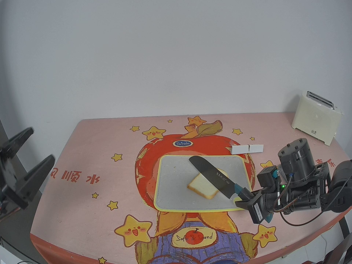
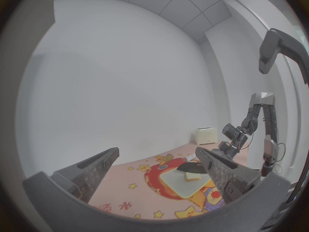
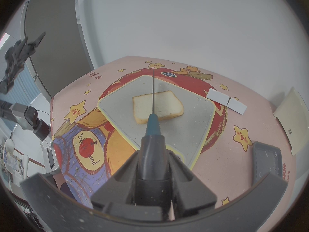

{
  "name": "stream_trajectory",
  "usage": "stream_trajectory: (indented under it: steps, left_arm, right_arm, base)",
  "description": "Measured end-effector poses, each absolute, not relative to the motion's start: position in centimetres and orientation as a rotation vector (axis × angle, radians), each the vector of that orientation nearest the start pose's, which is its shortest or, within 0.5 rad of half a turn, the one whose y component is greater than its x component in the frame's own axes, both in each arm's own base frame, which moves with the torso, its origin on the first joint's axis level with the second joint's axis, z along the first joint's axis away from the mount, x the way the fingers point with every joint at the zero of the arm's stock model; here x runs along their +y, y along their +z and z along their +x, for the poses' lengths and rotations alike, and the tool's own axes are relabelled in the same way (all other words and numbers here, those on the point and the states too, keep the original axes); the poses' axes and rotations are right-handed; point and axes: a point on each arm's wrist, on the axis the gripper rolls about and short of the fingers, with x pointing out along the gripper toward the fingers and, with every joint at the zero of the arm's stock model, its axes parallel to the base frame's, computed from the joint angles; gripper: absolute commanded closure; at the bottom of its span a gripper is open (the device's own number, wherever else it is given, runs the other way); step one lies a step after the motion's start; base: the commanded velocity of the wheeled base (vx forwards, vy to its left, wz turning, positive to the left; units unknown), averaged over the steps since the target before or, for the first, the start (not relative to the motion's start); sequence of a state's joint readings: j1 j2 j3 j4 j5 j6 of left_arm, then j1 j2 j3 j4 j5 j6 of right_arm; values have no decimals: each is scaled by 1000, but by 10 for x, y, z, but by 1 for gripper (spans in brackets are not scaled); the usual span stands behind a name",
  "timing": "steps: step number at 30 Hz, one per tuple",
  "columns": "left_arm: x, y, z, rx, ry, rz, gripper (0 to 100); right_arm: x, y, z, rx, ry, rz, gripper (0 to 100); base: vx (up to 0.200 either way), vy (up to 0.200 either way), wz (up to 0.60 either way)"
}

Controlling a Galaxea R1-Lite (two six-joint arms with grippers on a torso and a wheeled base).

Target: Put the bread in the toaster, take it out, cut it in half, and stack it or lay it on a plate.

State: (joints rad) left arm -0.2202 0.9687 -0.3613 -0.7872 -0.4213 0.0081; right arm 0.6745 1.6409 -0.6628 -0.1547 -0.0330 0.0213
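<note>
Bread (image 1: 206,186) on cutting board (image 1: 172,187) | my right end effector (image 1: 245,201) grips knife (image 1: 214,176), blade over bread | left end effector (image 1: 40,145) wide | labelled toaster (image 1: 316,118) behind

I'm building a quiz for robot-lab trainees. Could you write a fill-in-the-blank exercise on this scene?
1. The right gripper is shut on a ____.
2. Its blade lies over the bread slice, which rests on the ____.
3. The left gripper is ____ and holds nothing.
4. The toaster stands at the far ____ corner of the table.

Missing words: knife; cutting board; open; right.
</note>
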Motion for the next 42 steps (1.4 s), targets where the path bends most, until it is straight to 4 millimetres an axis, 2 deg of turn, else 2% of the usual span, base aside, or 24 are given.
stream_trajectory:
  steps: [5, 8, 14, 19, 26, 32, 42]
  left_arm:
    - [-69, 247, 156, -179, -785, 16, 100]
    - [-90, 245, 177, -153, -844, 11, 100]
    - [-114, 237, 207, -171, -867, 2, 100]
    - [-125, 225, 218, -128, -881, -4, 100]
    - [-156, 206, 228, -52, -937, -12, 100]
    - [-187, 199, 241, -21, -974, -14, 100]
    - [-224, 186, 278, 39, -929, -6, 100]
  right_arm:
    - [155, 122, 196, 788, 594, -269, 100]
    - [155, 123, 196, 787, 594, -269, 100]
    - [156, 123, 196, 786, 596, -269, 100]
    - [156, 123, 196, 784, 597, -269, 100]
    - [156, 124, 196, 781, 598, -269, 100]
    - [156, 124, 195, 779, 599, -269, 100]
    - [158, 124, 196, 778, 602, -271, 100]
  base:
    - [0, 0, 0]
    - [0, 0, 0]
    - [0, 0, 0]
    - [0, 0, 0]
    - [0, 0, 0]
    - [0, 0, 0]
    - [0, 0, 0]
